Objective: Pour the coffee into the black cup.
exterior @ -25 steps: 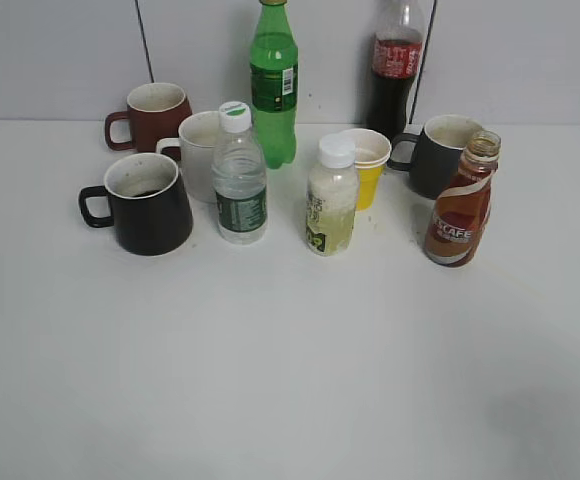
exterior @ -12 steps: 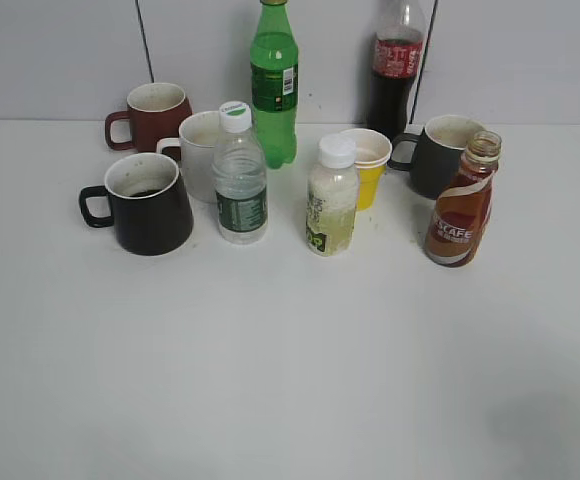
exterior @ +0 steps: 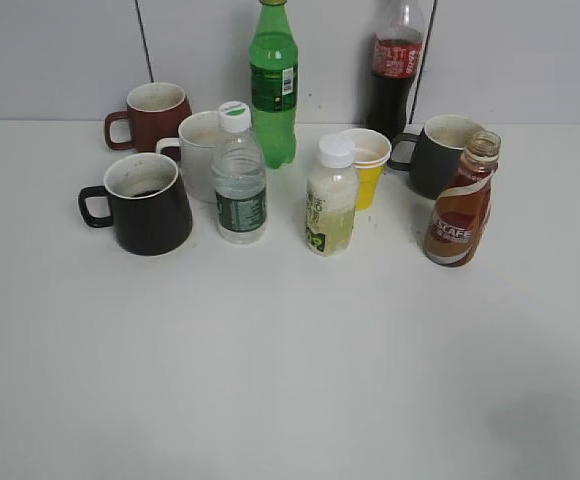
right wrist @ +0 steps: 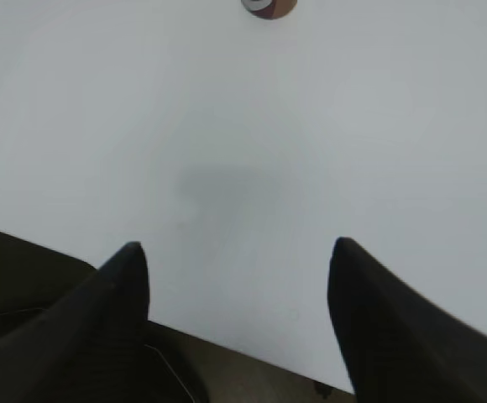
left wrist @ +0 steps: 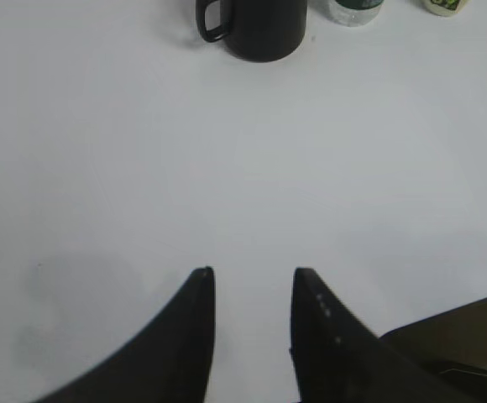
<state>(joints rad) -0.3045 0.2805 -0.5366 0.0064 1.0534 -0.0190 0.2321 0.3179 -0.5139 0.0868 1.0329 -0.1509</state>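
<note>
The coffee bottle (exterior: 462,205), small, clear and curvy with brown liquid and no cap, stands at the right of the table; its base shows at the top of the right wrist view (right wrist: 269,7). The black cup (exterior: 147,205), glossy and tapered with its handle to the left, stands at the left; it also shows at the top of the left wrist view (left wrist: 253,29). My left gripper (left wrist: 252,273) is open and empty over bare table, well short of the cup. My right gripper (right wrist: 238,248) is wide open and empty at the table's front edge. Neither gripper shows in the exterior view.
Behind stand a dark-red mug (exterior: 151,116), a white mug (exterior: 198,152), a water bottle (exterior: 239,178), a green bottle (exterior: 273,85), a pale juice bottle (exterior: 331,200), a yellow cup (exterior: 367,165), a cola bottle (exterior: 394,70) and a dark-grey mug (exterior: 440,152). The wall is close behind.
</note>
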